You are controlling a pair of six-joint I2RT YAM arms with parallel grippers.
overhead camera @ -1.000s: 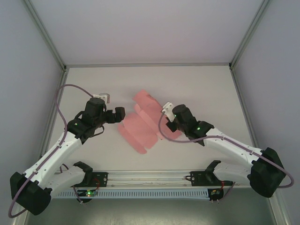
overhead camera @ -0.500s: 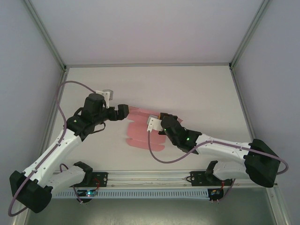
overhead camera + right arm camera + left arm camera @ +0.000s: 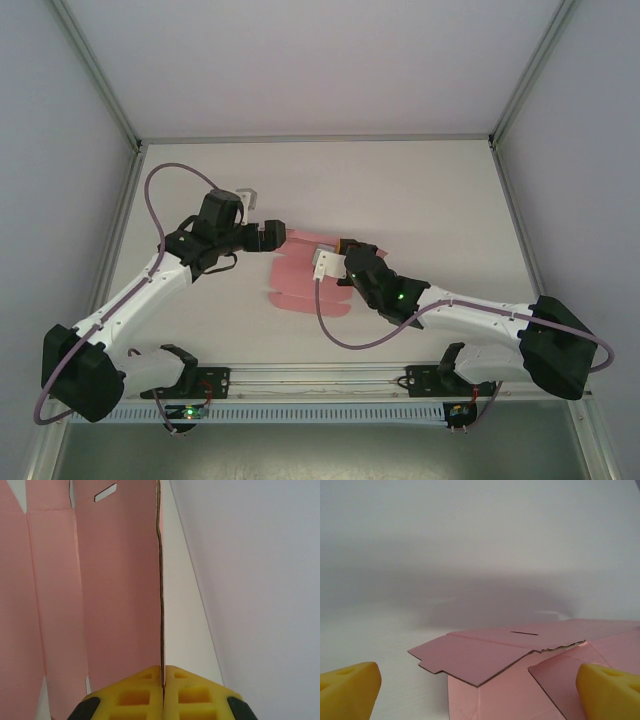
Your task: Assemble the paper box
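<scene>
The paper box is a pink die-cut sheet lying mid-table, with one panel raised. My right gripper is shut on the edge of that raised panel. In the right wrist view the card stands edge-on, pinched between the yellow pads of my right gripper. My left gripper is open at the sheet's far left corner. In the left wrist view its yellow fingertips stand wide apart on either side of a lifted flap of the sheet, not touching it; my left gripper holds nothing.
The white table is boxed in by grey walls on the left, right and back. A metal rail runs along the near edge between the arm bases. Purple cables loop off both arms.
My right gripper pulled its edge of the sheet left, standing that panel up, so the sheet looks narrower from above. My left gripper moved right, up to the sheet's far left corner.
</scene>
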